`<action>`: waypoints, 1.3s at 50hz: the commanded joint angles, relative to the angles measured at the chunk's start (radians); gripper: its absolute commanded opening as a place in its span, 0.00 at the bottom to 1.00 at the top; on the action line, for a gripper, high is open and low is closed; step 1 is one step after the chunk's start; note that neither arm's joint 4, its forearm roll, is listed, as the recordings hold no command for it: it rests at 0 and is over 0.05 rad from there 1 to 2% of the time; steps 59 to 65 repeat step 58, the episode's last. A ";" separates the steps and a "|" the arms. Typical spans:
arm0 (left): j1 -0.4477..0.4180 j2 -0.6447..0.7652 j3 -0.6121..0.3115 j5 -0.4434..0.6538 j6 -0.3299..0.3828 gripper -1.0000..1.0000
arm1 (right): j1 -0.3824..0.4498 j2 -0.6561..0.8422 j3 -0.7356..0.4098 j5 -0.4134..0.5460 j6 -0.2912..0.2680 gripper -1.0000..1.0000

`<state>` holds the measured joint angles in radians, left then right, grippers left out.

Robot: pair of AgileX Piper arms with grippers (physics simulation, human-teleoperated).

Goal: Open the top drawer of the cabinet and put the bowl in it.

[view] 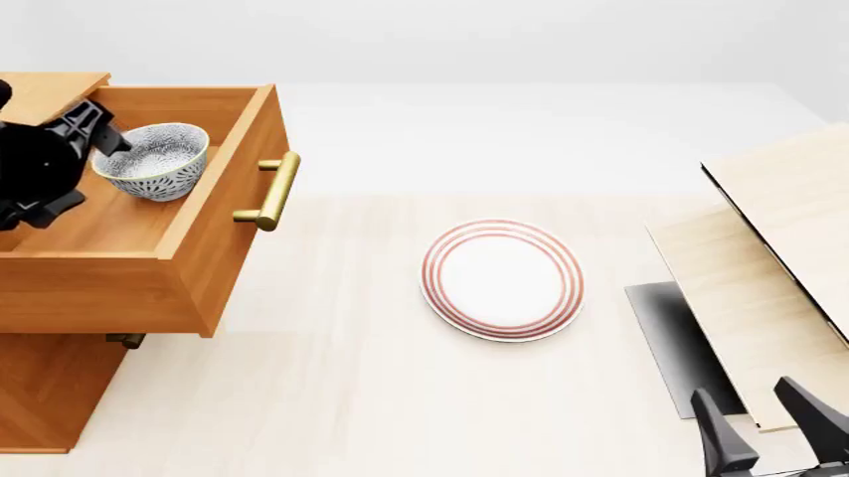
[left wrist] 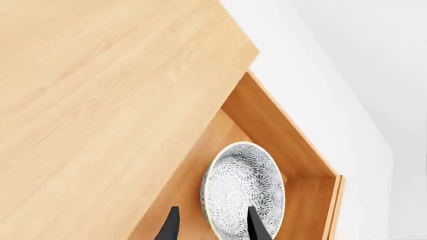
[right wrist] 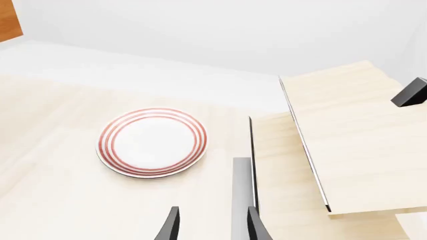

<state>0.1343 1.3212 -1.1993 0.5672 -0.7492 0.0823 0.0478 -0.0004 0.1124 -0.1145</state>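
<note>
Pretty much done: top drawer [view: 199, 258] is pulled out, bowl [view: 155, 159] sits inside, left gripper [left wrist: 212, 225] looks spread astride its rim, just needs to back off; right gripper [view: 766, 422] idles spread.

Matte black arms, each end effector [view: 766, 425] with two tapered fingers.

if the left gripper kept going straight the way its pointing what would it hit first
Most likely the bowl: in the left wrist view it sits just ahead of the left gripper, inside the open top drawer. Depth is unclear; past it lies the drawer floor.
</note>
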 commanded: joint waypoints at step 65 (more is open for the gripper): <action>-0.062 -0.423 -0.115 0.403 0.090 1.00 | 0.004 -0.003 0.000 0.011 -0.006 1.00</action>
